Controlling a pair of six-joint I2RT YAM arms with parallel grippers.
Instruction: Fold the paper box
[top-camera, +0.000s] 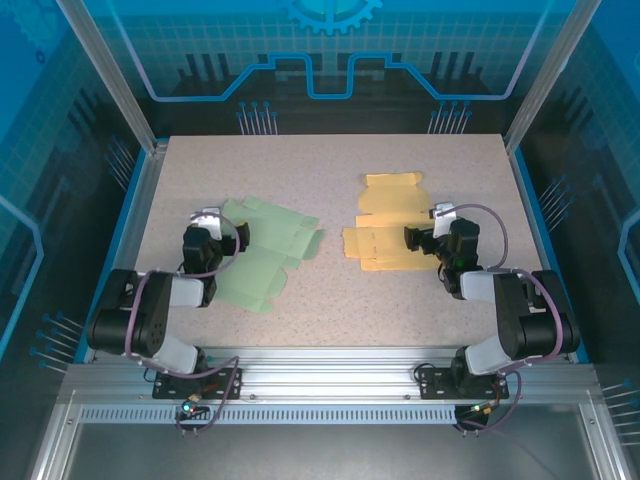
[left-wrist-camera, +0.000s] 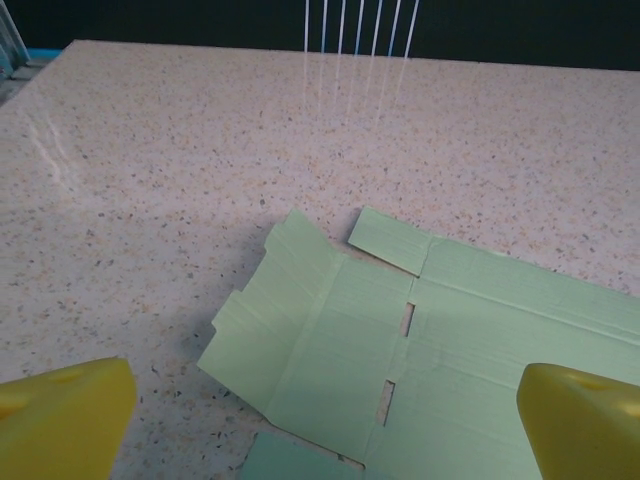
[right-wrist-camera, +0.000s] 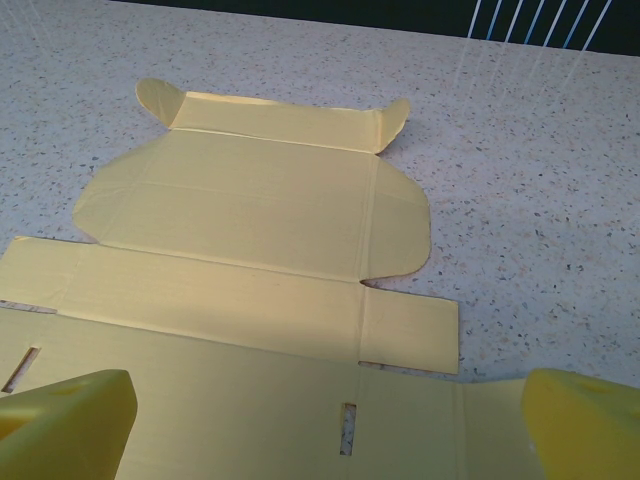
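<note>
Two unfolded paper box blanks lie flat on the speckled table (top-camera: 330, 165). The green blank (top-camera: 268, 255) is on the left and the yellow blank (top-camera: 385, 225) on the right. My left gripper (top-camera: 208, 222) hovers at the green blank's left edge. In the left wrist view the gripper (left-wrist-camera: 320, 405) is open, its yellow fingers (left-wrist-camera: 65, 410) wide apart over the green sheet (left-wrist-camera: 440, 330) with its slots. My right gripper (top-camera: 438, 222) sits at the yellow blank's right edge. Its wrist view shows it (right-wrist-camera: 325, 415) open above the yellow sheet (right-wrist-camera: 250, 210), nothing between the fingers (right-wrist-camera: 585, 420).
An aluminium rail (top-camera: 320, 375) carrying both arm bases runs along the near edge. Blue side rails (top-camera: 135, 200) and metal posts (top-camera: 545, 70) bound the table. Bare tabletop lies between the two blanks and behind them.
</note>
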